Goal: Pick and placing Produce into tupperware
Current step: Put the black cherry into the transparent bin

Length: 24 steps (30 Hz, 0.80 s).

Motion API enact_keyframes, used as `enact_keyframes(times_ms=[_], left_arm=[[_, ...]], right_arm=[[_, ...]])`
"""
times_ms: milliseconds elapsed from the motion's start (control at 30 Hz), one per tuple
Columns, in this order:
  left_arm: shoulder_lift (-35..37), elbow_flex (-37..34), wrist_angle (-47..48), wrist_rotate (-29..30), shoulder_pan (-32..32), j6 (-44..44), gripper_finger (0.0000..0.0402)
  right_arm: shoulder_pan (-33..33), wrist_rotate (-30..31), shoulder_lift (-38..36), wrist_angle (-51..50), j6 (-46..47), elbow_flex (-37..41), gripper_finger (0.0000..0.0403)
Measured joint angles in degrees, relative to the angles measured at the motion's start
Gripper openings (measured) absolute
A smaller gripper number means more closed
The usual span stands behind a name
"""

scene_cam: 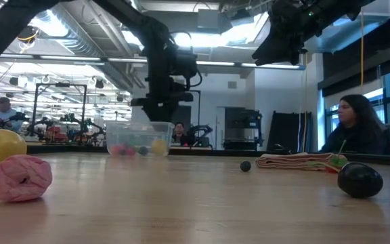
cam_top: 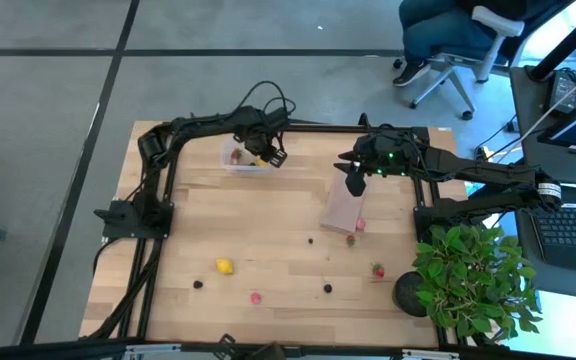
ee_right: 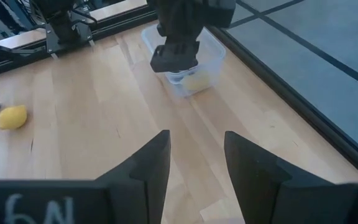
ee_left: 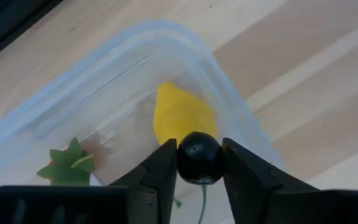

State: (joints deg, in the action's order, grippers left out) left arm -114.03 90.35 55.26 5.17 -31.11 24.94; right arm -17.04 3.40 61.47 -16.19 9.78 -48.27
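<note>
Table: pale wood (cam_top: 278, 230), with fruit scattered along the near side — a lemon (cam_top: 225, 266) and berries.
Left gripper (ee_left: 199, 169): over the tub (cam_top: 243, 156), a black berry (ee_left: 199, 157) pinched between its fingers.
Tub: holds a yellow piece (ee_left: 179, 112).
Right gripper (ee_right: 196, 163): jaws apart, holding nothing, above the folded cloth.

Left end effector (cam_top: 266, 155) above tupperware (cam_top: 240, 158)

left arm (cam_top: 208, 128) over tupperware (cam_top: 240, 158), bare table (cam_top: 268, 215) between, cloth (cam_top: 343, 208) perhaps obstructing
</note>
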Motion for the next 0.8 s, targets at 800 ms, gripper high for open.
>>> enact_keyframes(times_ms=[800], left_arm=[[1.8, 0.0, 2.8, 0.3, 0.2, -2.9, 0.0156]], right_arm=[[0.0, 0.0, 0.0, 0.0, -1.1, 0.0, 0.0155]])
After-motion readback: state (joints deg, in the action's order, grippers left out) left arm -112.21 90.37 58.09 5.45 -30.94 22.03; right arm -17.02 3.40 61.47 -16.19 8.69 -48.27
